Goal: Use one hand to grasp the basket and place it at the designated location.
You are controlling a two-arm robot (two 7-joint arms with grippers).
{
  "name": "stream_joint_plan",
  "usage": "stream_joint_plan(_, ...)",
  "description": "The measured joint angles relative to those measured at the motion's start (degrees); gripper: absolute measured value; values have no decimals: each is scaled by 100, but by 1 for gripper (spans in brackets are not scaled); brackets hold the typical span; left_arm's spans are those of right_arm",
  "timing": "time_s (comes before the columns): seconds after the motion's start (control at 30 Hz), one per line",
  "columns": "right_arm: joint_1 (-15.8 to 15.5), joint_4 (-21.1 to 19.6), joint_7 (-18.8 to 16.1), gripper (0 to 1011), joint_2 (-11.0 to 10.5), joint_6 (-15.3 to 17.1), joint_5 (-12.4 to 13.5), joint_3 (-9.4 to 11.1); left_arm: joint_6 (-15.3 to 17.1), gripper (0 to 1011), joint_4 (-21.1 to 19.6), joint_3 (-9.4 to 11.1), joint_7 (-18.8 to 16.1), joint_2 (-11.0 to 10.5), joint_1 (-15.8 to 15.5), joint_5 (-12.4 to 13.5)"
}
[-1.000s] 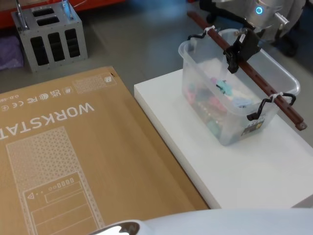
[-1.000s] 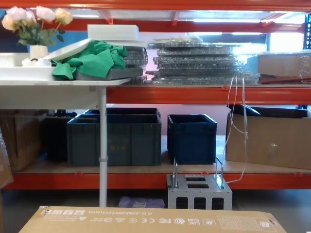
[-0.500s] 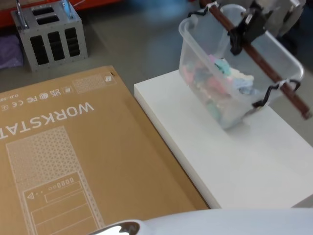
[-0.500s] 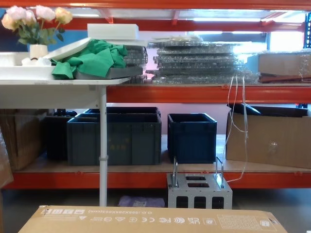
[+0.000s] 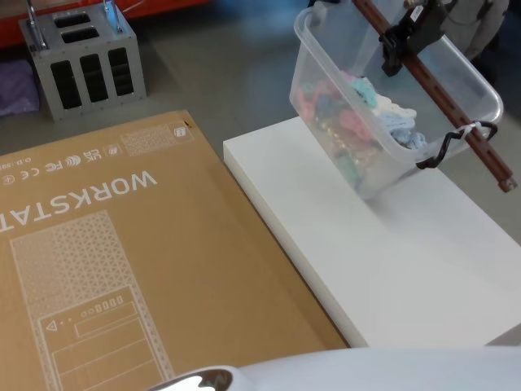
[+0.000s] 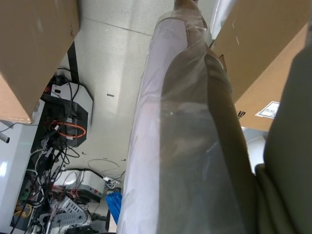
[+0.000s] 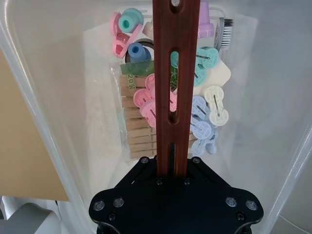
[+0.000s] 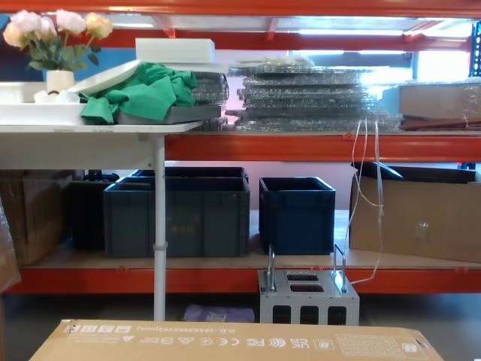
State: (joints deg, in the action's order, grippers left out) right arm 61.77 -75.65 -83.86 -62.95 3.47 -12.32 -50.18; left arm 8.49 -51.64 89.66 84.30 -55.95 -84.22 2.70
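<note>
Right tool (image 5: 411, 32): we've got it clamped shut on the red-brown handle (image 5: 444, 104), around the middle.
Basket (image 5: 321, 81): hanging tilted at the far right, over the far end of the white counter (image 5: 423, 277).
Inside: pastel clothes pegs (image 7: 146, 105).
Left of counter: cardboard box (image 5: 122, 269).

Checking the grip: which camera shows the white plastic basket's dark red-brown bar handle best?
The right wrist view: the dark red-brown bar handle runs lengthwise into the right claw, shut on it, over the white plastic basket. The head view shows it slanted, farther off.
</note>
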Motion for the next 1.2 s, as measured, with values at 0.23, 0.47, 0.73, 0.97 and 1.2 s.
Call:
stream_joint_plan(0.23, 200, -127, -80, 0, 106, -271, -130, 5, 0, 0, 0, 0, 0, -1, 0, 2)
stream_joint_plan(0.47, 451, -138, -161, 0, 324, -626, -292, -132, 0, 0, -2, 0, 0, 0, 0, 0)
stream_joint_plan(0.73, 619, -94, -226, 0, 501, -855, -383, -309, 0, 0, -1, 0, 0, 0, 0, 0)
stream_joint_plan(0.97, 735, -53, -251, 0, 634, -1033, -430, -465, 0, 0, -1, 0, 0, 0, 0, 0)
stream_joint_plan(1.2, 852, -27, -280, 0, 784, -1281, -478, -619, 0, 0, -2, 0, 0, 0, 0, 0)
